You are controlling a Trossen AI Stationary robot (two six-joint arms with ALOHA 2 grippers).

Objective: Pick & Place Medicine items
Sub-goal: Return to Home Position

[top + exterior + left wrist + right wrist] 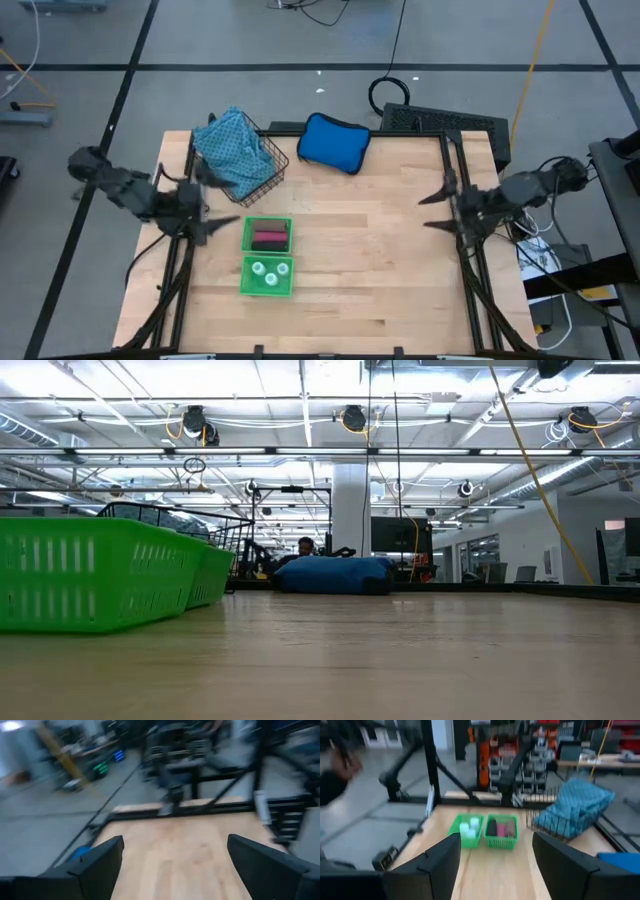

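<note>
Two green baskets sit side by side on the table. One basket (267,235) (501,831) holds the dark and pink oblong pieces (268,238). The other (267,276) (467,831) holds the white round bottles (268,268) (469,827). My left gripper (214,207) (175,840) is open, above the table just left of the baskets. My right gripper (427,212) (496,837) is open, near the table's right edge and pointing toward the baskets. Neither gripper shows in the low view.
A black wire basket (250,160) (555,822) holding the light-blue patterned cloth (232,148) (580,800) stands at the far left. The padded blue pouch (333,141) (335,573) lies at the far edge. Bare wood (380,250) lies between the baskets and my right gripper.
</note>
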